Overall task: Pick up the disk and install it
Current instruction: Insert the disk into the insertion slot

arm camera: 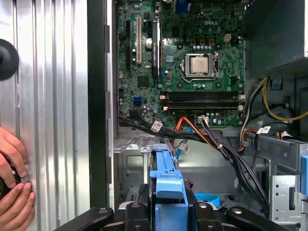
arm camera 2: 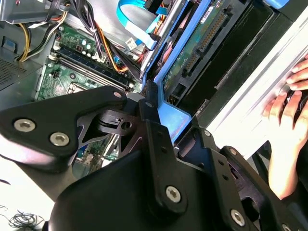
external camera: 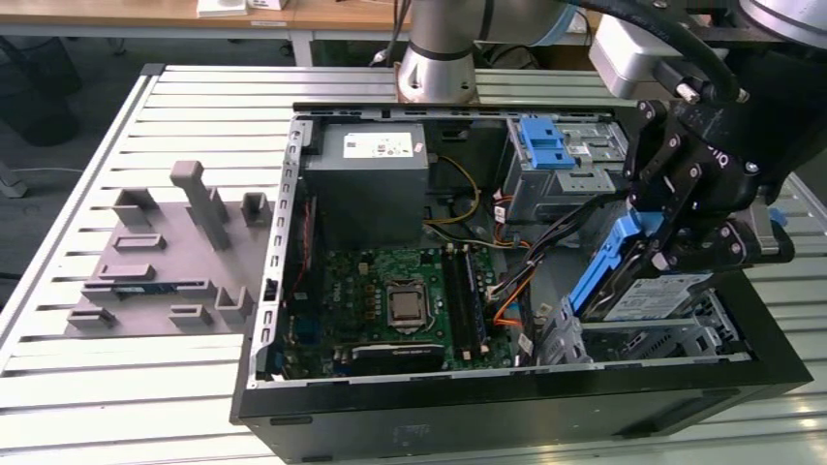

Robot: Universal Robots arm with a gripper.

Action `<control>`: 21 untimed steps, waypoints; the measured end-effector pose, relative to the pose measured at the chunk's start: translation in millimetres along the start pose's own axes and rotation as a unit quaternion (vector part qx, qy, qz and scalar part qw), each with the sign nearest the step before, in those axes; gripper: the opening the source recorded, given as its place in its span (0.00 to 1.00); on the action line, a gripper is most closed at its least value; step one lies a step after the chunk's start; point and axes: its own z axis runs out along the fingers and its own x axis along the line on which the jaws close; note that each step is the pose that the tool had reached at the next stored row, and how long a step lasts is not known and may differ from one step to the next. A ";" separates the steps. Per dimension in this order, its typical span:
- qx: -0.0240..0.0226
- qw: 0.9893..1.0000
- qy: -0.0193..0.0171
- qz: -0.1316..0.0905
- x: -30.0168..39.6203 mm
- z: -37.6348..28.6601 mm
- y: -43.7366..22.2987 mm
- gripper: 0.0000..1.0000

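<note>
The disk point(external camera: 644, 295), silver with a white-and-blue label and a blue carrier frame, hangs tilted on edge inside the open computer case point(external camera: 517, 407), at the exterior view's right front. My gripper point(external camera: 688, 244) is shut on its upper end. The disk's lower end sits at the metal drive cage point(external camera: 665, 339). In the second wrist view, the black fingers point(arm camera 2: 149, 120) clamp the blue frame point(arm camera 2: 171, 115), with the disk's green circuit board point(arm camera 2: 202, 41) beyond. In the first wrist view, the blue frame point(arm camera: 167, 180) stands between the fingers over the cage point(arm camera: 139, 159).
A grey power-supply box point(external camera: 368, 170), the motherboard point(external camera: 394, 295), a light-blue latch piece point(external camera: 545, 143) and a cable bundle point(external camera: 524, 276) lie inside the case. A grey parts fixture point(external camera: 168, 262) sits on the table at the exterior view's left. A person's hands point(arm camera: 12, 185) rest beside the case.
</note>
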 end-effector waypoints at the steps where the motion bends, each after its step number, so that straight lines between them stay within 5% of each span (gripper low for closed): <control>1: 0.000 1.000 0.000 0.000 0.0 0.8 0.0 0.36; 21: 0.000 1.000 0.000 0.000 0.0 13.0 0.1 0.36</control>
